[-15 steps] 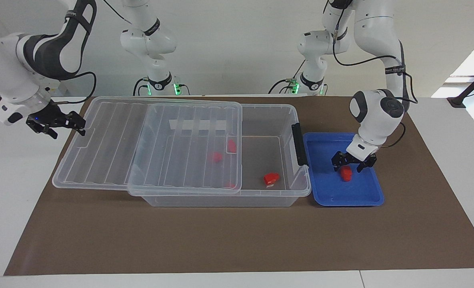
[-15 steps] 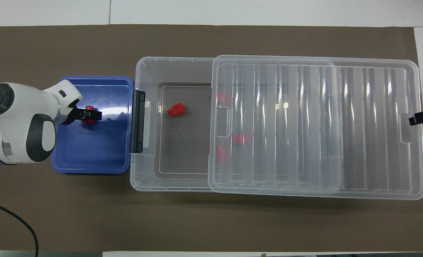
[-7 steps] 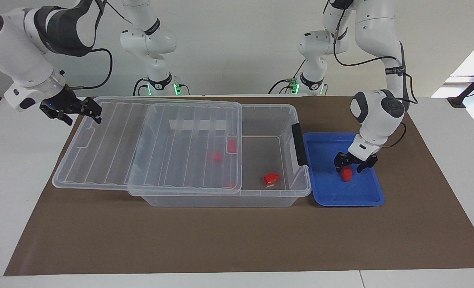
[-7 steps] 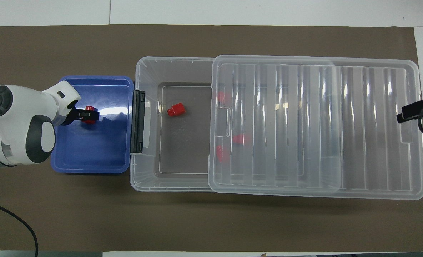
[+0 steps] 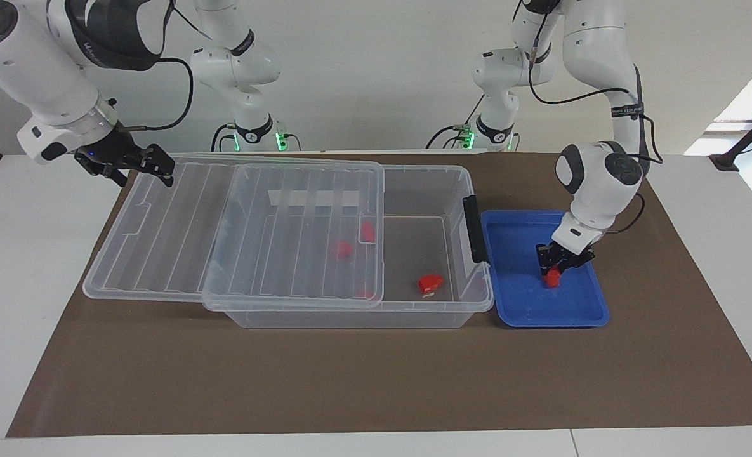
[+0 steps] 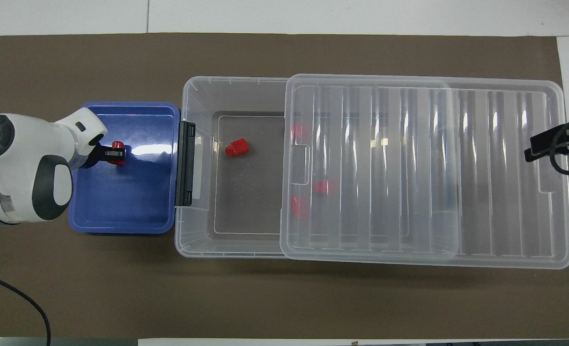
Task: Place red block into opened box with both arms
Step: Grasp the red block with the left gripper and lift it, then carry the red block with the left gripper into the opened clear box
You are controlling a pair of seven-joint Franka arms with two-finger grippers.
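The red block (image 5: pixel 551 277) (image 6: pixel 117 144) sits low in the blue tray (image 5: pixel 579 311) (image 6: pixel 121 206), and my left gripper (image 5: pixel 557 266) (image 6: pixel 116 154) is shut on it from above. The box (image 5: pixel 426 170) (image 6: pixel 188 91) stands beside the tray, with its black clip handle facing the tray. Its ribbed clear lid (image 5: pixel 179 241) (image 6: pixel 457 168) is slid toward the right arm's end, so the part of the box by the tray is uncovered. My right gripper (image 5: pixel 153 166) (image 6: pixel 536 151) hangs open over the lid's overhanging end and holds nothing.
A red block with a white patch (image 5: pixel 431 283) (image 6: pixel 236 147) lies on the uncovered part of the box floor. More red blocks (image 5: pixel 344 249) (image 6: pixel 323 187) show through the lid. A brown mat (image 5: pixel 376 381) covers the table under everything.
My left gripper has closed on the red block in the tray. The right gripper has risen and moved in over the lid's end.
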